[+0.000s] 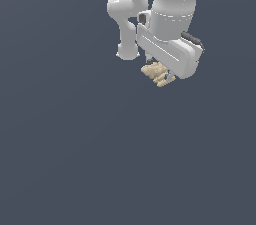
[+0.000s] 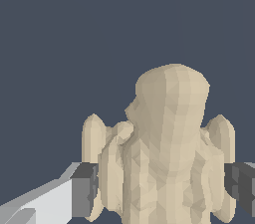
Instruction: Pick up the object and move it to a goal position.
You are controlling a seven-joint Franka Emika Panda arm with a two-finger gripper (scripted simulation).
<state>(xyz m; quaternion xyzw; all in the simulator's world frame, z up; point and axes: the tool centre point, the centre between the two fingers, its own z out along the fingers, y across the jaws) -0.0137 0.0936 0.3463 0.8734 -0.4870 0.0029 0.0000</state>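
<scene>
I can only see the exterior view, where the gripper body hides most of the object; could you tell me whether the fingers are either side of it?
Observer: Yes, in the wrist view the object sits between both dark finger pads of the gripper.
Operator: Is there any gap?
Observer: None visible; both pads meet its side lobes.
Operator: Which part points outward?
Observer: A rounded dome extends beyond the pads.

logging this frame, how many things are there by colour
tan: 1, the object, sitting between the dark grey fingers
white: 1, the robot arm with its gripper
total: 2
</scene>
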